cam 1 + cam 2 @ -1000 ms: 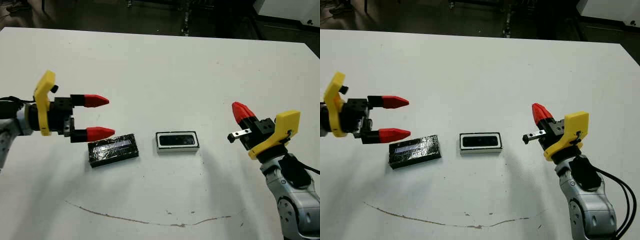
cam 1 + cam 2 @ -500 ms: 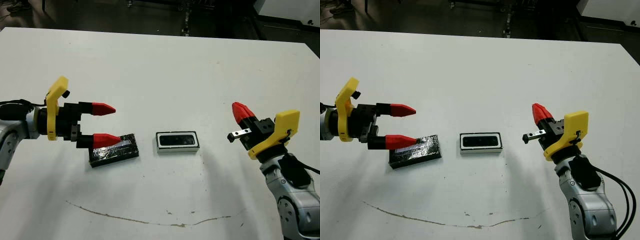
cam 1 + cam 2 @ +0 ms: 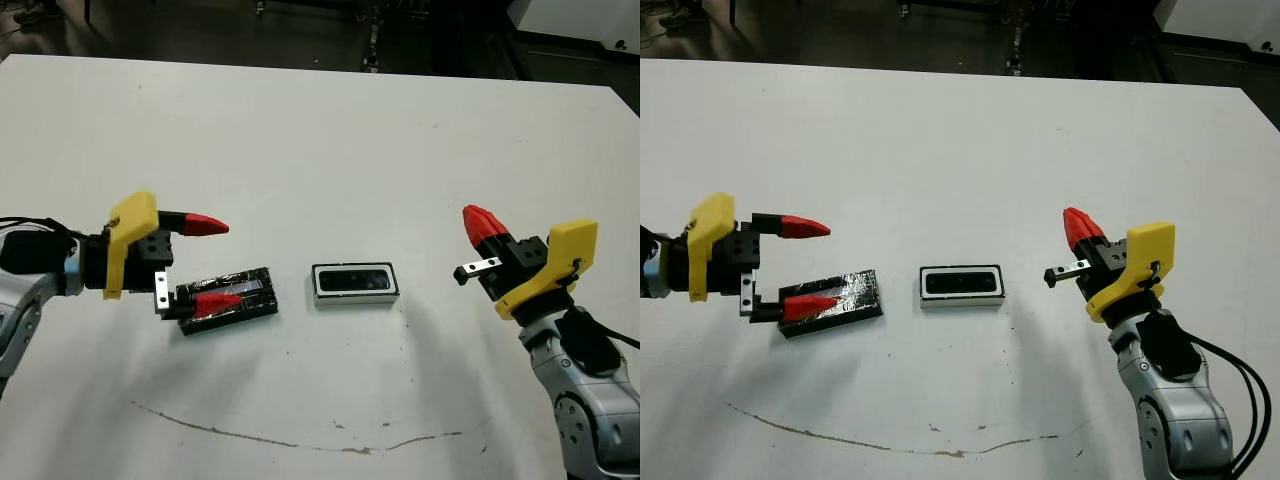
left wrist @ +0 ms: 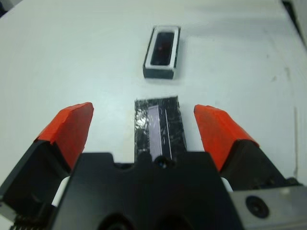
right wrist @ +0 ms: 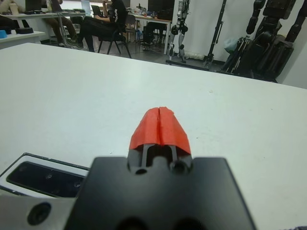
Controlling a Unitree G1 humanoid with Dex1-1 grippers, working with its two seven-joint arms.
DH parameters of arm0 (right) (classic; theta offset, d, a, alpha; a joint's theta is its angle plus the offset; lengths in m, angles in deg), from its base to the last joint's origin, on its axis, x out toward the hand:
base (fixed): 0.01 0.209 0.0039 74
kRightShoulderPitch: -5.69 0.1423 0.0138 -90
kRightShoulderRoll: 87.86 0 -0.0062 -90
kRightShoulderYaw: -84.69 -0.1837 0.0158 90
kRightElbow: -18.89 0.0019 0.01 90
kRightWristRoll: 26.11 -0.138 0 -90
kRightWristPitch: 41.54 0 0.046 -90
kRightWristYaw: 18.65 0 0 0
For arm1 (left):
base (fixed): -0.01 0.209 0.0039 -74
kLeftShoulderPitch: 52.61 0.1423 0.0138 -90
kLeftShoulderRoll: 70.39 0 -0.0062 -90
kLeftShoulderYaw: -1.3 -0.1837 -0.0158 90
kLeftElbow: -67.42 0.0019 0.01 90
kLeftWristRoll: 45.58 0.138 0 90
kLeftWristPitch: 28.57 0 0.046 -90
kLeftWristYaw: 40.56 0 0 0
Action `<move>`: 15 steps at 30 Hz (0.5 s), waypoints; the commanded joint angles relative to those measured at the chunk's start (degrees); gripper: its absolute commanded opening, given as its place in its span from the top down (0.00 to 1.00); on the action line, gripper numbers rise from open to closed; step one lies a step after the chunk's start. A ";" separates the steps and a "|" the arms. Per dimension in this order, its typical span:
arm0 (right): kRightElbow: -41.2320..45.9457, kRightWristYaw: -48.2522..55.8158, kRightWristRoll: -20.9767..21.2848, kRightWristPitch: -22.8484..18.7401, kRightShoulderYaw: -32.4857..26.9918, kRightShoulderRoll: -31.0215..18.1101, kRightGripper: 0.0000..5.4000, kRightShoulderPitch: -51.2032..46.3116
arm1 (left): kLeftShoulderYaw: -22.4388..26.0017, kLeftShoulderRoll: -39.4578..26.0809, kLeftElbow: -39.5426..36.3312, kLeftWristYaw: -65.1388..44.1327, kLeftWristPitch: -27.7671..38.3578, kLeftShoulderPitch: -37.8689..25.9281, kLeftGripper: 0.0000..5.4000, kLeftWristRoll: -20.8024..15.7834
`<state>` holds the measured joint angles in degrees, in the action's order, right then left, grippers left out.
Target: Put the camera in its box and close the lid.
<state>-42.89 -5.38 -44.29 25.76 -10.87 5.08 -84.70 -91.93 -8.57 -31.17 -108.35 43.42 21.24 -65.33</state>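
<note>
The lid (image 3: 228, 298), a flat glossy black panel with a pale bluish strip and a crinkled sheen, lies on the white table (image 3: 330, 140) below the spread fingers of the left gripper (image 3: 208, 262), which has come down towards it over the last second and holds nothing yet. Just beyond its tips sits the box (image 3: 355, 282), a shallow black-rimmed tray with the slim dark camera (image 4: 163, 44) already inside, so likely only closing remains. The right gripper (image 3: 481, 228) waits pinched shut and empty, well off to the box's far side.
</note>
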 commanded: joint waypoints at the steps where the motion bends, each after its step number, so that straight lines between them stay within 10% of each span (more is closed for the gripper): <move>1: -0.38 0.19 -0.09 0.07 -0.37 -0.23 1.00 -0.35 | -1.00 -0.55 0.52 -0.72 0.06 0.69 0.00 0.39; 15: -0.01 0.15 1.60 0.77 0.04 -0.44 1.00 -0.61 | -2.40 -0.55 1.98 -1.28 0.77 0.22 0.00 1.26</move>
<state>-42.89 -5.27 -43.26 25.92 -10.83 5.08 -84.78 -94.17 -8.89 -29.06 -110.20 44.01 21.21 -64.85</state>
